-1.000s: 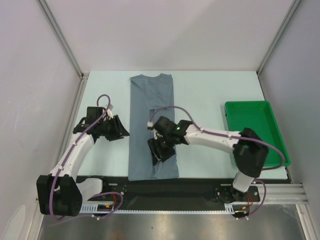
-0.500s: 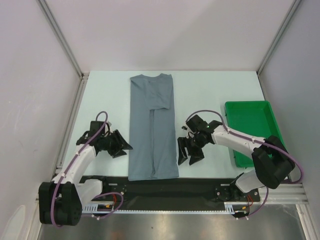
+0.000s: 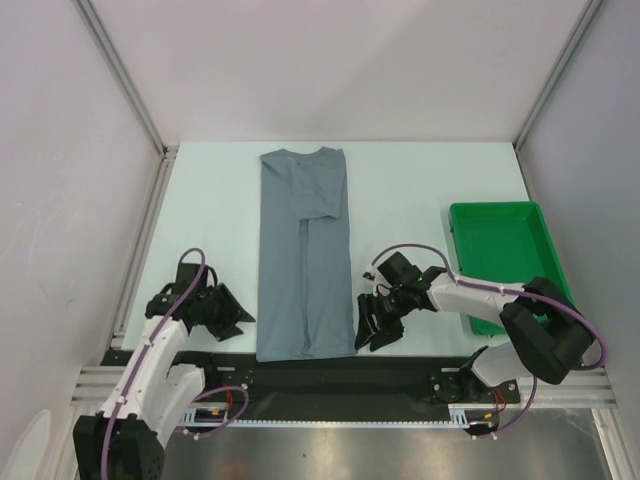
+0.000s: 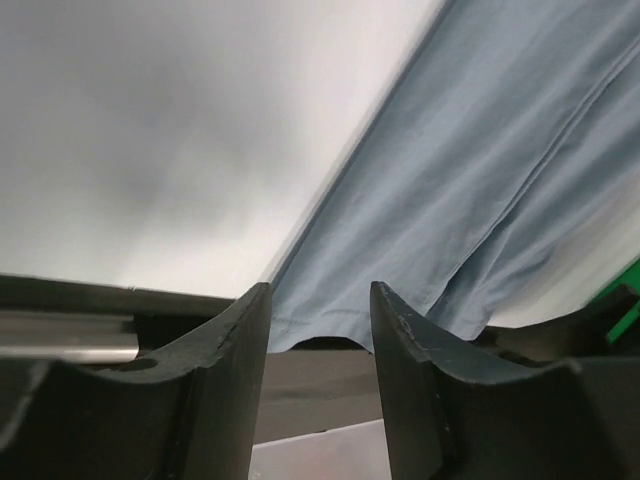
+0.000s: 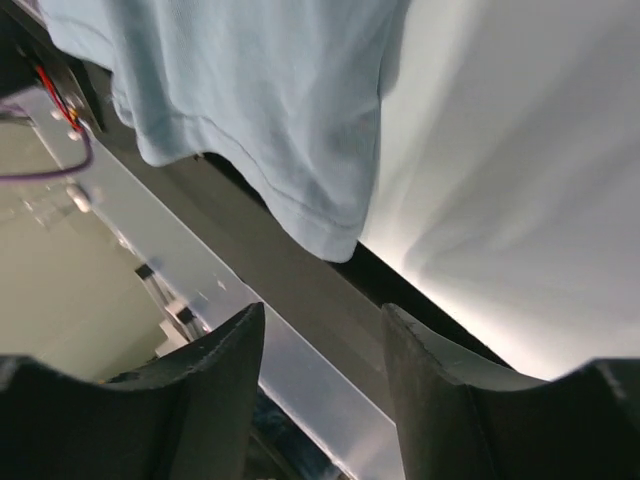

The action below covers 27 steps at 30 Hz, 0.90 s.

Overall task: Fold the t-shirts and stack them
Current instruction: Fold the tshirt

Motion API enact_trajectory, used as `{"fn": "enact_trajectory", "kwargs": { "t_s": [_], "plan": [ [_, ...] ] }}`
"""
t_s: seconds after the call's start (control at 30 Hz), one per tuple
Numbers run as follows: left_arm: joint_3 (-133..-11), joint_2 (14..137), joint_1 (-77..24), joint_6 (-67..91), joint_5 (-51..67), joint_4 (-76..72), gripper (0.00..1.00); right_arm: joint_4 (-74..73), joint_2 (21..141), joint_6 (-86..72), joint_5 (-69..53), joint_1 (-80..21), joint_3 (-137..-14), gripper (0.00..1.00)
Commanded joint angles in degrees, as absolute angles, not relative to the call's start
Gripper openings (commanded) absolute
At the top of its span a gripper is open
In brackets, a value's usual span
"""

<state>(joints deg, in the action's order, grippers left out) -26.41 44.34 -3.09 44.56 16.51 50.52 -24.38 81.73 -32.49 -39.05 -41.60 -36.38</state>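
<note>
Left claw [image 3: 240,314] and right claw [image 3: 365,332] — both released — flank the t-shirt [image 3: 303,250], green tray [image 3: 495,207] well apart.

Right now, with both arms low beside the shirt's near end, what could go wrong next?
The t-shirt hem overlaps the black rail, so a low end effector could strike the rail. The left end effector and right end effector are open beside a layered fold; pinching only the top layer may undo it. Uneven lifting could skew the strip.
</note>
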Motion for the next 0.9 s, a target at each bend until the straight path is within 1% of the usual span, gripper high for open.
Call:
{"fn": "enact_trajectory", "kwargs": {
  "t_s": [0.0,0.13,0.33,0.4,0.43,0.5,0.57,0.67,0.77,0.87],
  "plan": [
    [-27.24,42.19,-6.49,50.26,12.75,54.92,0.49,-19.86,82.09,-35.77,-37.97,-41.66,-37.35,0.55],
    [-23.74,39.12,-13.17,56.06,12.04,55.2,0.49,-20.13,82.97,-37.7,-35.16,-41.92,-37.97,0.54],
    [-20.57,39.29,-17.04,60.46,12.04,53.79,0.48,-18.81,82.0,-40.78,-33.66,-42.8,-37.35,0.54],
    [-17.69,39.64,-17.23,61.34,13.0,53.35,0.47,-18.98,82.09,-40.87,-33.49,-43.33,-37.79,0.53],
    [-16.71,39.03,-17.23,62.48,13.62,53.26,0.45,-19.07,82.09,-40.87,-33.4,-43.5,-37.88,0.53],
    [-14.43,37.1,-17.31,63.36,14.41,51.25,0.42,-19.42,81.91,-40.78,-33.14,-43.68,-37.71,0.54],
    [-13.45,33.94,-17.49,64.25,14.41,51.68,0.41,-19.34,81.3,-41.13,-33.13,-44.03,-37.09,0.54],
    [-12.57,32.26,-17.93,64.86,13.89,51.95,0.45,-18.72,80.77,-41.84,-32.96,-44.3,-35.95,0.54],
    [-11.34,32.08,-17.93,64.69,14.85,47.74,0.47,-18.98,80.77,-41.4,-32.87,-44.47,-36.3,0.54],
    [-10.99,32.08,-18.02,64.43,15.29,45.97,0.45,-19.6,80.6,-41.31,-32.26,-44.56,-36.3,0.54]
  ]
}}
